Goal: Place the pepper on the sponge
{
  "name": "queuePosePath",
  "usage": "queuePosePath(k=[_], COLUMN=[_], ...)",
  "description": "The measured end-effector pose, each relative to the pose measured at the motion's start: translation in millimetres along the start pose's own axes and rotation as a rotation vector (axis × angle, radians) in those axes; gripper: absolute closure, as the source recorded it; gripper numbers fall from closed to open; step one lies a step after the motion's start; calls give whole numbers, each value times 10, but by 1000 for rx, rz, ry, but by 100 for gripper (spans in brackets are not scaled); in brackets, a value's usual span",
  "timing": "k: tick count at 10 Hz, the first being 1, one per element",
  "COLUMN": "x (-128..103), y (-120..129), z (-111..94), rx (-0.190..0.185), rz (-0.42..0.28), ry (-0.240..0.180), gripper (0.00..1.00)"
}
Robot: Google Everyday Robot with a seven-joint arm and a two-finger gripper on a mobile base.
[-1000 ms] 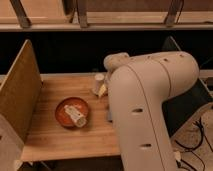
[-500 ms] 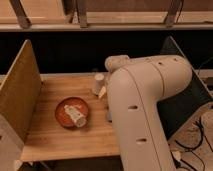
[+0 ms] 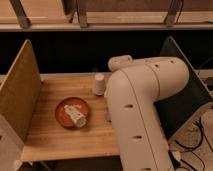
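Note:
The pepper and the sponge are both out of view. My white arm fills the right half of the wooden table and hides whatever lies under and behind it. My gripper is not visible; it is somewhere behind the arm's bulk. A white upturned cup stands just left of the arm, near the table's far edge.
A round orange-red plate sits left of centre with a white object lying on it. A tall wooden side panel walls the table's left side and a dark panel its right. Cables lie on the floor at right.
The arm has shifted slightly over the table's right side. The cup and the plate have stayed where they were.

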Motion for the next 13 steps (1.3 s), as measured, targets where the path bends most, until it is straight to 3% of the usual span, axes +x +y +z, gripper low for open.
queuePosePath(k=[2,5,8,12,13], x=[51,150,129,25,22], y=[23,-120,-254,-213,-156], z=[134,267,364,432,386], rx=[4,48,87,104,100], rz=[-20,-45,-58,-40,-28], ry=[-3,4,-11,-35,-29], gripper=[20,24,54,94,99])
